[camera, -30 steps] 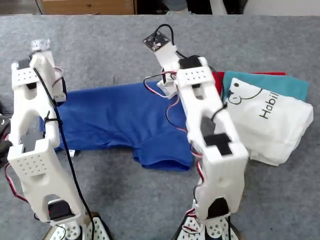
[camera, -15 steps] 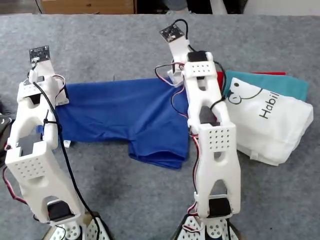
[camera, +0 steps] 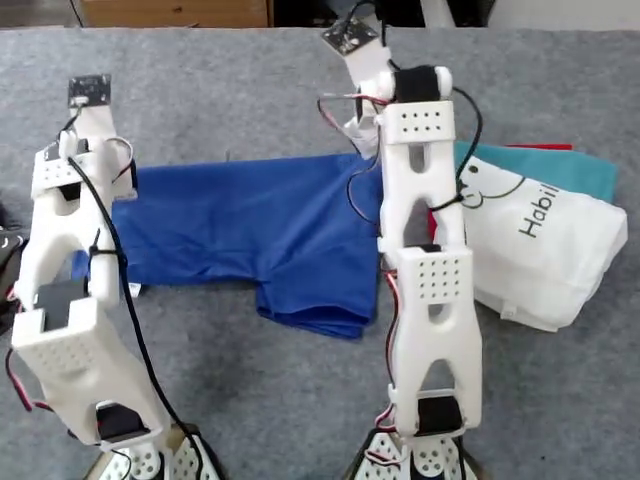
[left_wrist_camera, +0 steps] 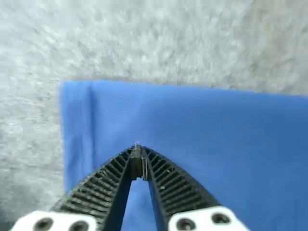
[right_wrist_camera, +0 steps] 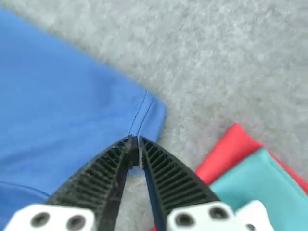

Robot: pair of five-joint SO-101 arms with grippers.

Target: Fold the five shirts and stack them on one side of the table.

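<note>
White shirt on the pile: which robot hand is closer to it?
Right. The right gripper is over the blue shirt at the corner nearest the white shirt; the left gripper is over the blue shirt's opposite end, much farther off.

Blue shirt (camera: 250,230), black-printed white shirt (camera: 545,255), teal shirt (camera: 560,170), red shirt (right_wrist_camera: 226,150), grey table (camera: 200,90)

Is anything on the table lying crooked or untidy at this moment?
Yes. The blue shirt is not a neat rectangle: one part sticks out from its near edge, toward the arms. In the stack beside it, the white shirt lies askew over the teal shirt and the red shirt.
</note>
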